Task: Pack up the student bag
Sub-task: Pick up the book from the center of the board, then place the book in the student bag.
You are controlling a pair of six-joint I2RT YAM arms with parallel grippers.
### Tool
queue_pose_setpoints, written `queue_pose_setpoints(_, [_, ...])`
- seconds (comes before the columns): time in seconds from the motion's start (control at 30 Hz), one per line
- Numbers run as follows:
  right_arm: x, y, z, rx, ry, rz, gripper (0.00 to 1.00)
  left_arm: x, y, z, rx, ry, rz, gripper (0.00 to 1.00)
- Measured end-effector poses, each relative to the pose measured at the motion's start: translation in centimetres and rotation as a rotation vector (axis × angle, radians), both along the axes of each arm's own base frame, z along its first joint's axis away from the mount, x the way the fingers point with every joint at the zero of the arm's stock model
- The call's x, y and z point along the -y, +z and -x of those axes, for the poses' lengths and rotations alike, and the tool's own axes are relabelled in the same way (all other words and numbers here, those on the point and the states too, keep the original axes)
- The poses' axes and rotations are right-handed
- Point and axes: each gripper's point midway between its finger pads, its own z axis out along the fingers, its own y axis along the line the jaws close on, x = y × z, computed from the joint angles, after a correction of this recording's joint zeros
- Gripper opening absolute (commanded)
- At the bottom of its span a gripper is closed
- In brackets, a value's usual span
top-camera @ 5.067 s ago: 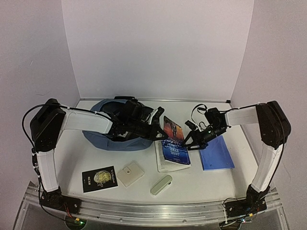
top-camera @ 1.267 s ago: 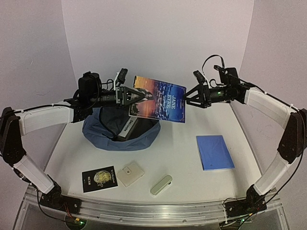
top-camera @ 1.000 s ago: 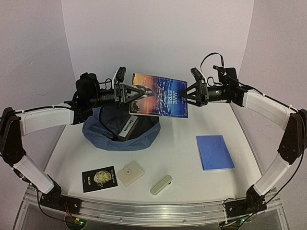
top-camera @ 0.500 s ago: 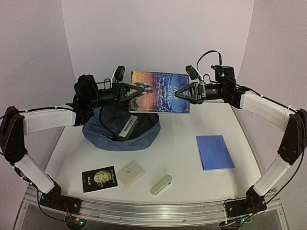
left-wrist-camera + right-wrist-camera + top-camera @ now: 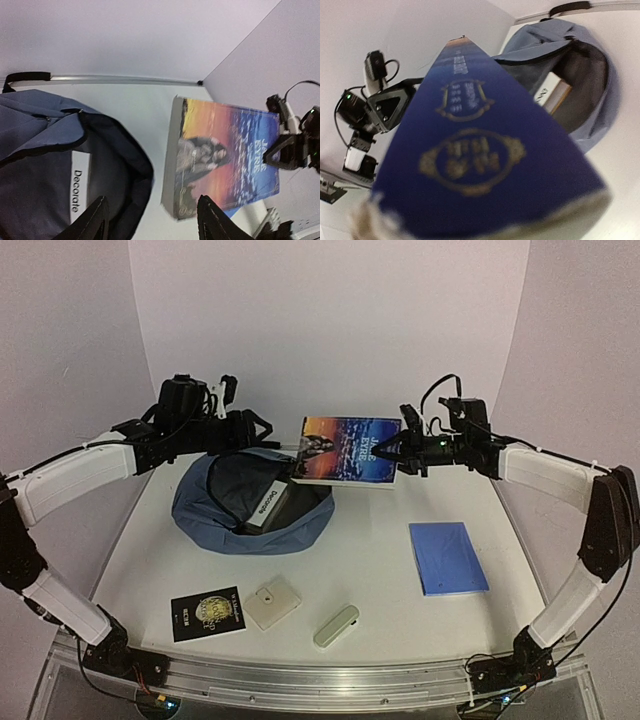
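The white table (image 5: 370, 580) carried everything. On its back left part lay the bag (image 5: 205, 515), slate-blue and slumped, its mouth unzipped and gaping upward. A book with a white spine label reading "Decorate" (image 5: 268, 502) sat inside it. The left wrist view showed the same dark opening (image 5: 30, 115) and label (image 5: 79, 192).

Just right of the bag's mouth a novel (image 5: 345, 450) hung in the air, cover up and roughly level, its left end near the bag's rim. The right gripper (image 5: 388, 452) was clamped on the novel's right edge and alone carried it. In the right wrist view the blue spine filled much of the picture.

The left gripper (image 5: 258, 430) hovered above the bag, left of the novel. Its fingers stood apart with nothing between them (image 5: 152, 220), and the novel (image 5: 225, 160) lay clear beyond their tips.

A blue notebook (image 5: 448, 558) lay flat on the right of the table. Near the front edge lay a black booklet (image 5: 208, 613), a cream square box (image 5: 272, 602) and a pale green case (image 5: 336, 626), close together but apart.
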Motion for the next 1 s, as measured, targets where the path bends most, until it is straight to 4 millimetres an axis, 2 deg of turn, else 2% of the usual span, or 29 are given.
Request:
queue_pose_setpoints(0.13, [2.0, -3.1, -2.0, -0.056, -0.118, 0.055, 0.0, -0.4, -3.8, -1.3, -0.068, 0.021, -0.177, 0.5])
queue_pose_setpoints(0.23, [2.5, -5.5, -2.2, -0.109, -0.156, 0.091, 0.0, -0.1, -8.3, -2.2, -0.148, 0.019, -0.305, 0.49])
queue_pose_setpoints(0.3, [2.5, -6.8, -1.9, -0.148, -0.161, 0.108, 0.0, 0.0, -12.0, -2.4, -0.208, 0.016, -0.404, 0.49])
queue_pose_setpoints(0.4, [2.5, -7.6, -1.8, -0.174, -0.168, 0.119, 0.0, -0.2, -16.4, -2.2, -0.276, 0.012, -0.53, 0.49])
queue_pose_setpoints(0.47, [2.4, -7.6, -1.8, -0.174, -0.169, 0.119, 0.0, -0.4, -18.4, -2.2, -0.304, 0.014, -0.601, 0.47])
queue_pose_setpoints(0.6, [2.3, -7.5, -1.9, -0.171, -0.168, 0.114, 0.0, -0.6, -20.5, -3.4, -0.314, 0.043, -0.711, 0.45])
queue_pose_setpoints(0.8, [2.3, -7.5, -1.9, -0.175, -0.169, 0.113, 0.0, -1.9, -22.3, -5.6, -0.305, 0.121, -0.847, 0.45])
queue_pose_setpoints(1.0, [2.3, -7.7, -1.9, -0.177, -0.168, 0.114, 0.0, -2.8, -23.3, -6.0, -0.307, 0.154, -0.936, 0.5])
